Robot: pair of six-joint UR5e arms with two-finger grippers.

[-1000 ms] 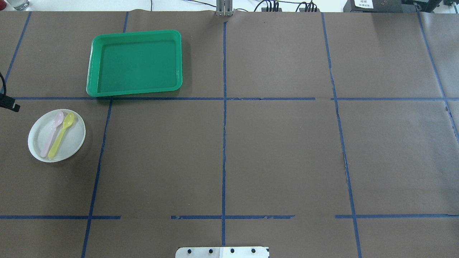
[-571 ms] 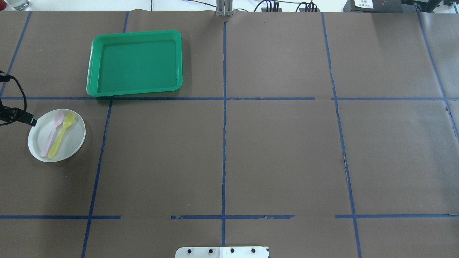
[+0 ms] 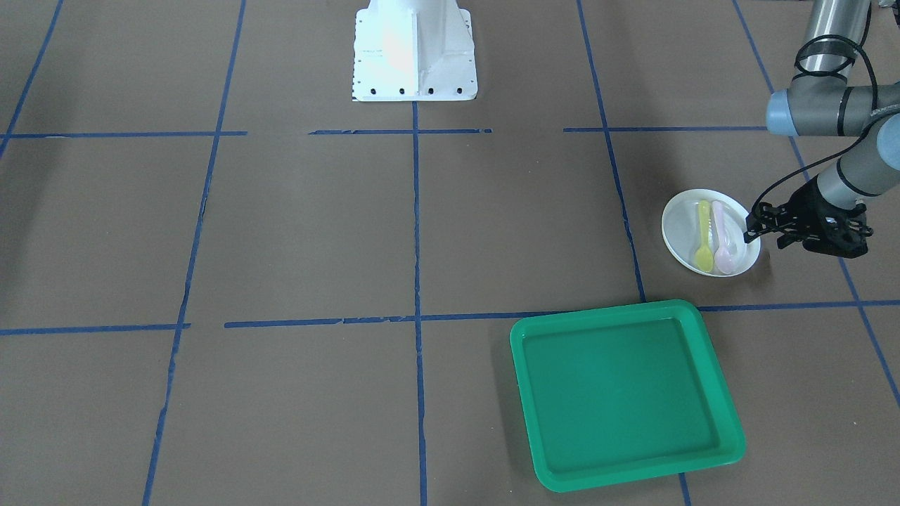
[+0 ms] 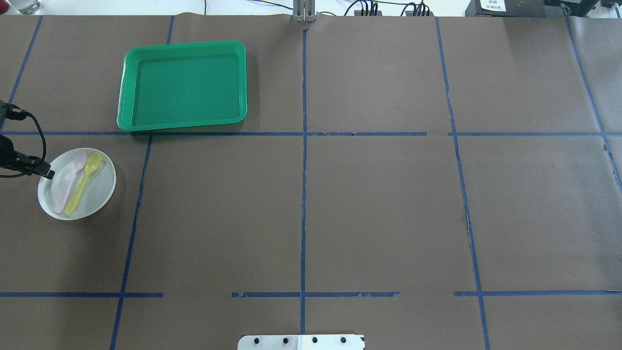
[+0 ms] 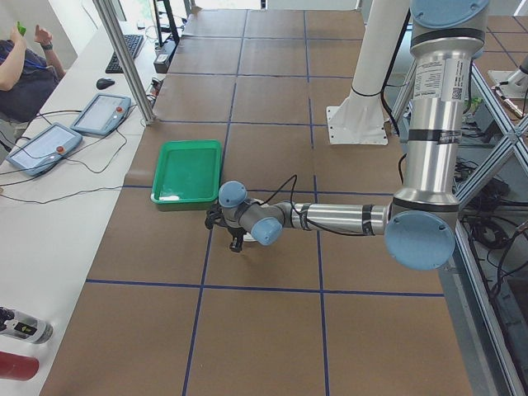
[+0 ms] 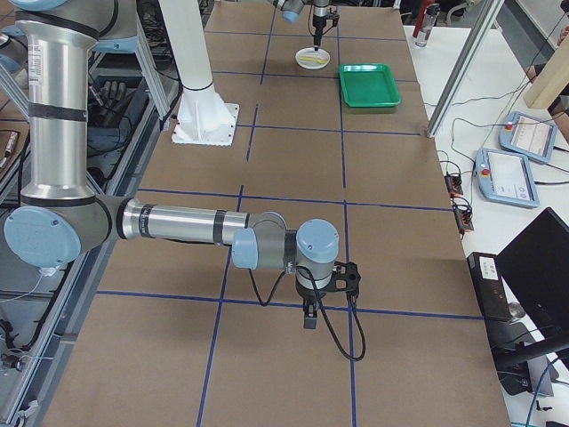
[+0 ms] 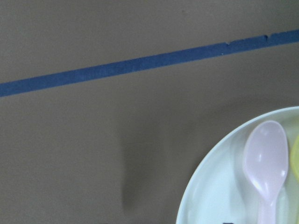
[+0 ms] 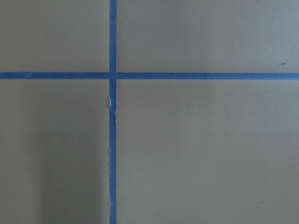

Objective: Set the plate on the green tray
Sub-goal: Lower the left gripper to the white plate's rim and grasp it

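Note:
The white plate (image 4: pixel 99 194) lies at the table's left and holds a pink spoon (image 4: pixel 72 179) and a yellow spoon (image 4: pixel 84 183). It also shows in the front view (image 3: pixel 680 228) and in the left wrist view (image 7: pixel 215 196). The empty green tray (image 4: pixel 184 87) sits farther back, apart from the plate, and shows in the front view (image 3: pixel 626 393) too. My left gripper (image 3: pixel 766 235) is open and empty, low at the plate's outer rim, on the pink spoon's side. My right gripper (image 6: pixel 307 313) shows only in the right side view, far from both; I cannot tell its state.
Blue tape lines cross the brown table cover. The robot's white base (image 3: pixel 415 53) stands at the table's middle near edge. Operator pendants (image 5: pixel 99 113) and cables lie on the white bench beyond the tray.
My left gripper has come in from the table's left edge toward the plate and now reaches its outer rim. Plate, spoons and tray have not moved.

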